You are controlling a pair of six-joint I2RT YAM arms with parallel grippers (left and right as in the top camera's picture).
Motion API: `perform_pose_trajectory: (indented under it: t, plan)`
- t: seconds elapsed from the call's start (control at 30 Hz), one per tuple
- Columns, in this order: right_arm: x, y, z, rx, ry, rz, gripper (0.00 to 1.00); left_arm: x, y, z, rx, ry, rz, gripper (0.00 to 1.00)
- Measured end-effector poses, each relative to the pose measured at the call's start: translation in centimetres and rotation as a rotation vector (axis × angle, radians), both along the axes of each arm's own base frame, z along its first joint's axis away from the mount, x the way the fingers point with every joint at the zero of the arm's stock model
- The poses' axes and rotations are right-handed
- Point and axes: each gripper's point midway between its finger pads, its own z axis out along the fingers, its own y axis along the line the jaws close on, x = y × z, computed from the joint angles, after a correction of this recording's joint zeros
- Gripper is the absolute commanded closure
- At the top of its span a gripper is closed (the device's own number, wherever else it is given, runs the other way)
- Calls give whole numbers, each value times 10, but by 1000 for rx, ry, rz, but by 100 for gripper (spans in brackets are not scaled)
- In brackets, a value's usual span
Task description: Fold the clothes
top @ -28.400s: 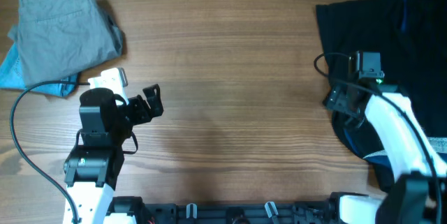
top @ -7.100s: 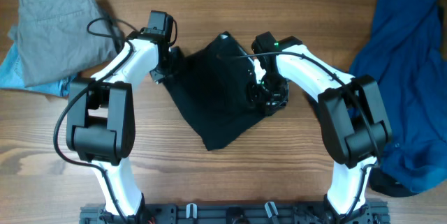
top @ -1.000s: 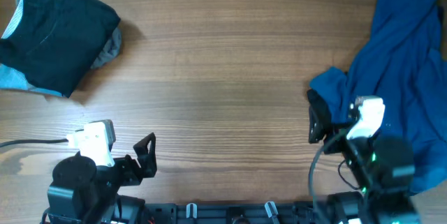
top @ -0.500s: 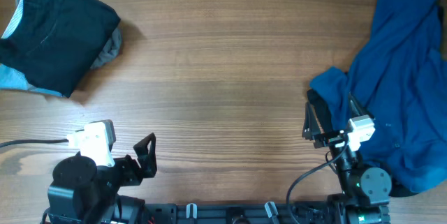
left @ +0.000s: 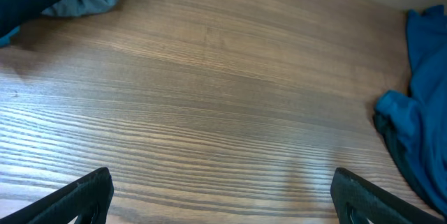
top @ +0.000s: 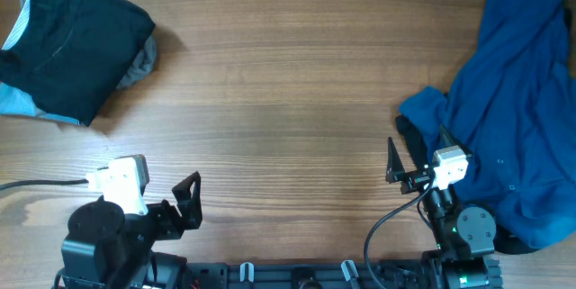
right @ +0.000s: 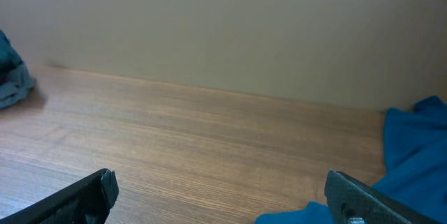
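Jaws wide apart; only the clothes at left folded.

1. Table: mid-brown wood. It fills the overhead view and runs past the frame at the top, left and right.
2. Grain: long streaks run left to right in the overhead view, in alternating darker and paler bands. The finish is matte, with a soft pale sheen in the left wrist view.
3. Wall: plain beige-grey and unmarked. In the right wrist view it rises straight from the table's far edge.
4. Junction: a thin dark line where wall meets table.
5. Light: soft and even, with faint, blurred shadows on the wood.
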Motion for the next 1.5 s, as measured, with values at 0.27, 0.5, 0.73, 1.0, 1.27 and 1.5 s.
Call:
perform_pose_trajectory:
  t: [0.27, 0.5, 0.73, 1.0, 1.27, 1.5]
  plan:
    - [0, 0, 0, 0, 0, 0, 0, 0, 0, 0, -1, 0, 0, 0]
    - [0, 0, 0, 0, 0, 0, 0, 0, 0, 0, 0, 0, 0, 0]
    - [0, 0, 0, 0, 0, 0, 0, 0, 0, 0, 0, 0, 0, 0]
    - [0, 0, 0, 0, 0, 0, 0, 0, 1, -1, 0, 5, 7, 0]
    - [0, 0, 0, 0, 0, 0, 0, 19, 22, -16, -5, -73, 140, 0]
    - [0, 0, 0, 0, 0, 0, 0, 54, 19, -51, -32, -292, 135, 0]
